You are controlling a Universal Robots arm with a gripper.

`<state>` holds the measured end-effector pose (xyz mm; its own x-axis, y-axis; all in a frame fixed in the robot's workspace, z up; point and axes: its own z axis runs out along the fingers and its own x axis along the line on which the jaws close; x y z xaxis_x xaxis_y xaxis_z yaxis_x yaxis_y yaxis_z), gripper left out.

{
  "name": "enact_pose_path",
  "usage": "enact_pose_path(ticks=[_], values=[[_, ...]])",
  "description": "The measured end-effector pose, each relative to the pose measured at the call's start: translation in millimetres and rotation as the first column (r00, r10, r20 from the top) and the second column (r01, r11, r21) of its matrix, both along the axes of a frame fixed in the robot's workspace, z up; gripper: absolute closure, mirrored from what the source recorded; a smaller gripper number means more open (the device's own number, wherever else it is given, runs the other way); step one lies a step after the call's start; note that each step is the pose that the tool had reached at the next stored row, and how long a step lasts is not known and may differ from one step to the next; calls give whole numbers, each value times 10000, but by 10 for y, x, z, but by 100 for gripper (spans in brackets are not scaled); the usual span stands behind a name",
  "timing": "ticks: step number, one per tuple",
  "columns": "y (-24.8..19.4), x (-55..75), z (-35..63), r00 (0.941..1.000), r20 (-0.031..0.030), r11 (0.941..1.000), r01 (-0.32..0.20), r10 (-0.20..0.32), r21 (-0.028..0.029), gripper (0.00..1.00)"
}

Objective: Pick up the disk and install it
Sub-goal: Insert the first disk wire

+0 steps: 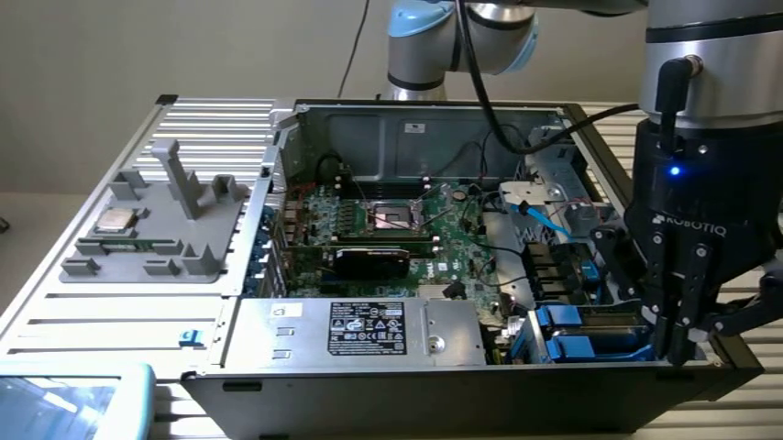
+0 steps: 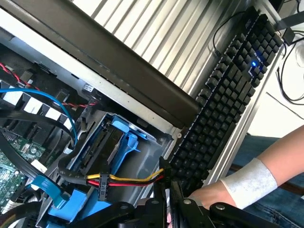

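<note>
Obs. The computer case (image 1: 685, 376) lies on its side with the open face up. I judge this is so the arm can reach every bay from above.

Pincer: the gripper (image 1: 677, 353) hangs at the case's corner on the exterior view's right, fingers pointing down. The jaws are pinched all but together, and something is most likely caught between them. In the wrist view the gripper (image 2: 167, 199) sits just over the edge of the drive bay (image 2: 142, 183). Fingers closed on a thing are there for grasping rather than for pressing; that is my reading, not something seen.

Task item: the disk (image 1: 585, 348), told by its blue bracket, sits inside the bay rather than in the jaws. From the wrist view the disk (image 2: 124, 142) lies low between the bay walls, the bracket serving as its rails. Whether it is fully home I cannot tell. A plug with yellow and red wires (image 2: 128, 179) lies just beside it.

Surroundings: the silver power supply (image 1: 355, 328) lies near the bay, at the case's front edge. The grey parts fixture (image 1: 147, 243) stands well apart on the exterior view's left, keeping spares out of the arm's way. A person's wrist (image 2: 249, 183), banded in white, rests by the keyboard (image 2: 232, 95) beside the case.
</note>
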<state>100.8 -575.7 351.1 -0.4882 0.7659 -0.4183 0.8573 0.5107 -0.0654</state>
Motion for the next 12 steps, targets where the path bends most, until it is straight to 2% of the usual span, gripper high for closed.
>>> enact_pose_path(ticks=[5, 7, 9, 12], values=[[108, -1, -14, 10000, 0, 9998, -1, 1, -177, 84], [145, -2, -22, 10000, 0, 9996, 0, 0, -290, 84], [175, -2, -32, 10000, 0, 9989, -1, 1, -473, 84], [213, -2, -44, 10000, 0, 9967, 0, 0, -817, 84]])
